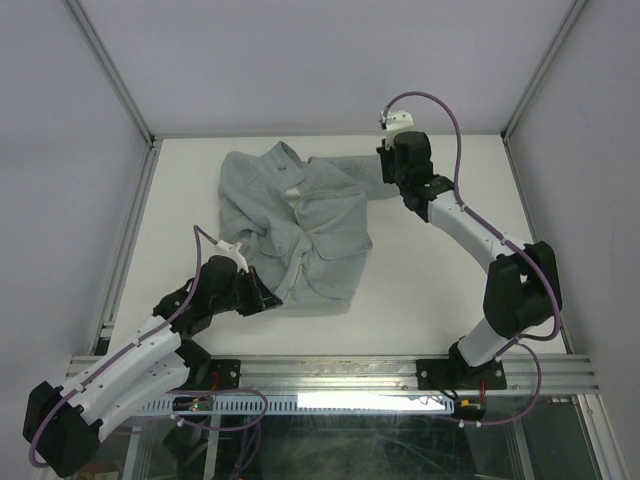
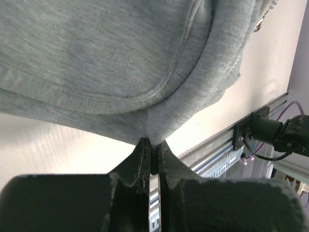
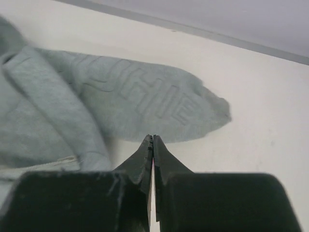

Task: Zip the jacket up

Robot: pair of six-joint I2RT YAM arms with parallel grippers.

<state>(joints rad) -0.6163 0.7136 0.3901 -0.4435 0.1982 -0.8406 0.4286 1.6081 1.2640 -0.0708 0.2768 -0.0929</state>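
Observation:
The pale grey-green jacket (image 1: 320, 215) lies rumpled in the middle of the white table, its front opening running down toward the near hem. My left gripper (image 1: 268, 298) is at that near hem. In the left wrist view it (image 2: 153, 141) is shut on a pinched fold of the jacket (image 2: 106, 53) hem. My right gripper (image 1: 381, 163) sits at the far right, above the end of a sleeve (image 3: 159, 101) with raised lettering. Its jaws (image 3: 153, 137) are shut with nothing between them, tips in the air well above the sleeve.
An aluminium rail (image 1: 330, 372) with both arm bases runs along the table's near edge, also in the left wrist view as a rail (image 2: 227, 150). Metal frame posts (image 1: 110, 70) and pale walls enclose the table on three sides.

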